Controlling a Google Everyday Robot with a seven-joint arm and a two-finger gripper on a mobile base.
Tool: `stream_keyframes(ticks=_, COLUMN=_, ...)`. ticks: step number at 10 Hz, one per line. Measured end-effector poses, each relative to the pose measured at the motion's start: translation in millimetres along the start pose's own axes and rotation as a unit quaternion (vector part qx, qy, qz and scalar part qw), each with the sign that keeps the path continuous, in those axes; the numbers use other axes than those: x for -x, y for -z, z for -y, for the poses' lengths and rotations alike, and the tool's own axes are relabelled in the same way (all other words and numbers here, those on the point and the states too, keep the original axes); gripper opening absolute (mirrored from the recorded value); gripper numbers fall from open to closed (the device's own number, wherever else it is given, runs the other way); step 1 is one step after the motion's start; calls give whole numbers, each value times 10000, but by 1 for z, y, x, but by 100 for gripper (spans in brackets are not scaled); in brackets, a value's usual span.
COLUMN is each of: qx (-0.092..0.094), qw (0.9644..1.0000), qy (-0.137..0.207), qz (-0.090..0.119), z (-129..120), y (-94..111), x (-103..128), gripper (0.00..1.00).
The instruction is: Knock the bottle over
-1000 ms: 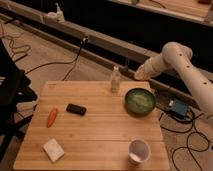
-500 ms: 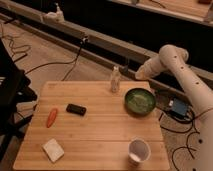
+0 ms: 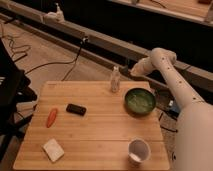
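A small clear bottle point(image 3: 115, 80) stands upright near the far edge of the wooden table point(image 3: 95, 135). My white arm point(image 3: 172, 80) reaches in from the right. My gripper point(image 3: 135, 70) is at the arm's end, just right of the bottle and slightly behind it, at about the height of the bottle's top. A small gap shows between the gripper and the bottle.
A green bowl point(image 3: 140, 102) sits right of the bottle, under the arm. A black rectangular object point(image 3: 76, 109), a carrot point(image 3: 51, 117), a pale sponge point(image 3: 53, 149) and a white cup point(image 3: 138, 151) lie on the table. Cables run on the floor behind.
The arm has shifted slightly left, bringing the gripper closer to the bottle. The bottle still stands upright.
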Motion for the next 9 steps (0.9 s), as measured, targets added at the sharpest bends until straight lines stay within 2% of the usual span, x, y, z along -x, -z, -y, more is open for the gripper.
stream_keyframes(ticks=2, qx=-159, qw=9994, qy=171, qz=268, z=9, y=-24, x=9, gripper=0)
stream_keyframes(ticks=5, qx=-206, qw=9960, qy=216, qz=837, z=4, y=-44, x=39, gripper=0)
stream_keyframes(ticks=7, qx=-168, qw=9912, qy=189, qz=1298, z=-2, y=-51, x=63, gripper=0)
stream_keyframes(ticks=8, qx=-105, qw=9873, qy=180, qz=1575, z=-8, y=-50, x=78, gripper=0)
stream_keyframes(ticks=9, qx=-72, qw=9851, qy=172, qz=1711, z=-12, y=-48, x=85, gripper=0)
